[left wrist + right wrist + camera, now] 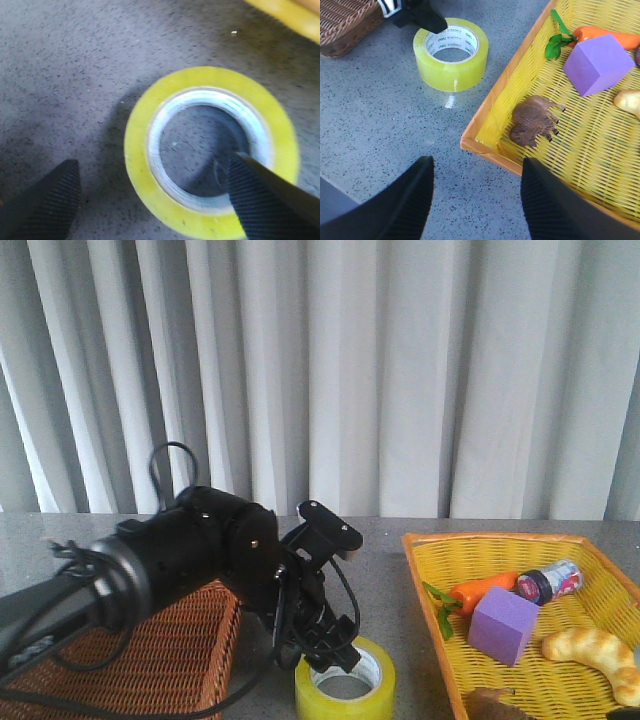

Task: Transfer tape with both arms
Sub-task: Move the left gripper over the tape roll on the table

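The wide round roll of shiny yellow-green tape (345, 682) lies flat on the speckled grey stone-look table (380, 115), between the brown woven wicker basket (150, 655) and the yellow woven plastic tray with an orange rim (575, 565). The black left gripper (150, 200) is down over the roll with its fingers spread wide: one ribbed finger (260, 200) is over the white ring in the middle, the other is outside the yellow wall. It looks like the pick-up step, with nothing squeezed yet. The next move needs the fingers to go a bit lower and pinch the wall of the roll, gently, because the tape looks smooth and slippery. The black right gripper (477, 200) hangs apart from the roll, by the tray's corner, fingers open and empty, likely waiting to take the tape. In the tray sit a soft-looking purple cube (597, 62), a smooth orange carrot with green leaves (605, 35) and a lumpy brown toy (535, 120).
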`<action>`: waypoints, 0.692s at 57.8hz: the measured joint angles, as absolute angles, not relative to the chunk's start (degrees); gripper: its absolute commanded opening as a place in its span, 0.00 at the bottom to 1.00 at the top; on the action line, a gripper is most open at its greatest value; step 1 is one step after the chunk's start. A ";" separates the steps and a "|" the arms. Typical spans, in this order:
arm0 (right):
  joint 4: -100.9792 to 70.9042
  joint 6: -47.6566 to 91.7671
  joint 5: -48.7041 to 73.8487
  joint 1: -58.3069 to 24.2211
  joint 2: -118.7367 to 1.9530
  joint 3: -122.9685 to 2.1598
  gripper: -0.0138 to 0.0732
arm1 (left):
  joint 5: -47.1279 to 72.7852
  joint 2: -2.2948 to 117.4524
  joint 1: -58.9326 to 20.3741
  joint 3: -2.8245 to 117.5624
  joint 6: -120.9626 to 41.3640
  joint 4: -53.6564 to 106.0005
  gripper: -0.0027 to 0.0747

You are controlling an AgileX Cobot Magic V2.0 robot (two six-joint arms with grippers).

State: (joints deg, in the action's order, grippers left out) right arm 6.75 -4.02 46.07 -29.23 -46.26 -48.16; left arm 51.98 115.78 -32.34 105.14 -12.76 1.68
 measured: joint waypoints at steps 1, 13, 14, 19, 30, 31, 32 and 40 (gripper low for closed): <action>6.75 -4.02 46.07 -29.23 -46.26 -48.16 0.62 | 52.49 116.59 -32.34 106.04 -12.35 1.43 0.78; 6.75 -4.02 46.09 -29.23 -46.26 -48.16 0.62 | 56.68 123.07 -32.20 112.44 -8.99 0.00 0.78; 6.75 -4.02 46.09 -29.23 -46.26 -48.16 0.62 | 56.97 123.47 -32.10 112.98 -8.67 0.00 0.78; 6.75 -4.02 46.09 -29.23 -46.26 -48.16 0.62 | 58.47 125.52 -31.28 114.70 -6.42 0.44 0.78; 6.75 -4.02 46.09 -29.23 -46.26 -48.16 0.62 | 60.43 127.35 -29.60 115.76 -5.69 2.63 0.78; 6.75 -4.02 46.09 -29.23 -46.26 -48.16 0.62 | 60.43 127.35 -29.60 115.76 -5.70 2.79 0.78; 6.75 -4.02 46.09 -29.23 -46.26 -48.16 0.62 | 60.43 127.35 -29.60 115.76 -5.74 3.00 0.78; 6.75 -4.02 46.13 -29.23 -46.26 -48.16 0.62 | 60.29 127.35 -29.72 115.84 -5.74 4.05 0.71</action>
